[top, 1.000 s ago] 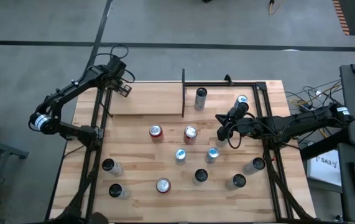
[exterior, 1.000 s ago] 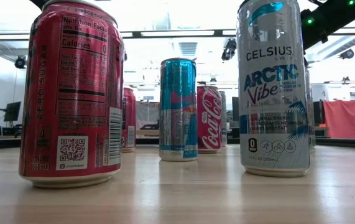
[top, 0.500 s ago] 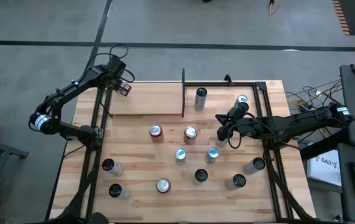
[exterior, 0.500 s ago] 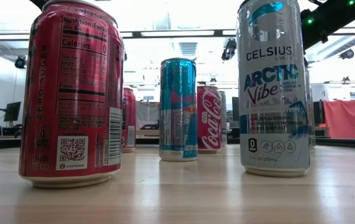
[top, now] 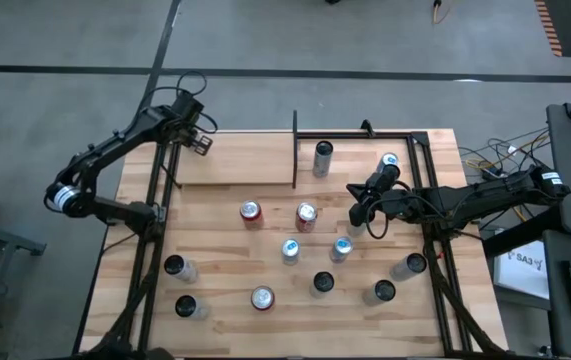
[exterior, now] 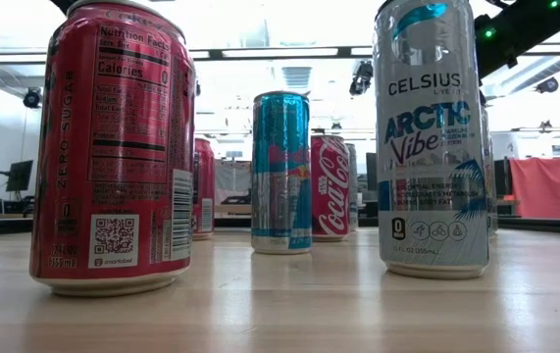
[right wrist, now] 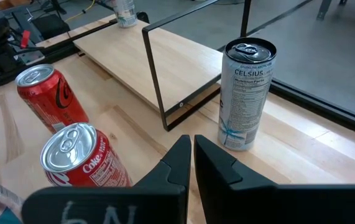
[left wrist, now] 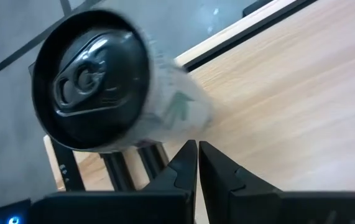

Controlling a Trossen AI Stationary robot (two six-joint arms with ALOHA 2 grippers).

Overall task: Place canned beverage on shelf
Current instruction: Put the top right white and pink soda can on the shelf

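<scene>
Overhead, left fingers (top: 202, 145) closed by shelf (top: 235, 158) corner, black-topped can (left wrist: 102, 87) (wrist views only), right fingers (top: 362, 217) closed, empty.

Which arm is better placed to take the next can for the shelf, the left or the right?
Probably the right. Its hand, shut and empty, sits among the cans, close to the Celsius can beside the shelf. The left hand, also shut, is at the shelf's far corner, away from most cans.
</scene>
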